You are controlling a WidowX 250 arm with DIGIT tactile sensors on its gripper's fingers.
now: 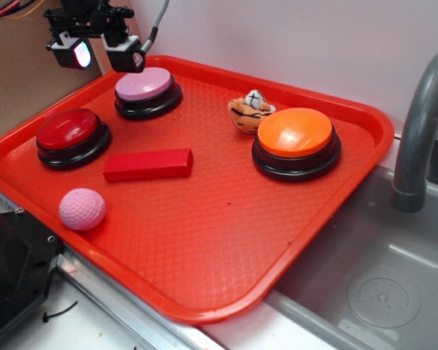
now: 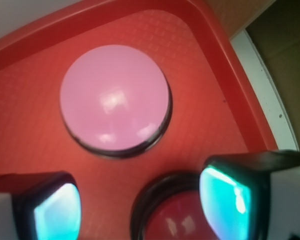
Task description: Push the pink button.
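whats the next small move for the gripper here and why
Probably slide the gripper toward the pink button until it sits over the dome, then lower. In the exterior view it hangs above the tray's back corner, off to the button's side; the wrist view shows the dome ahead of the open fingers, untouched.

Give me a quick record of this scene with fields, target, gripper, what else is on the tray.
target: pink button, far left part of the red tray, nothing touching it
gripper: gripper open, above the tray's far left corner, left of the pink button
other buttons: red button, orange button
other items: pink golf ball, red block, tiger toy
beside tray: sink, faucet
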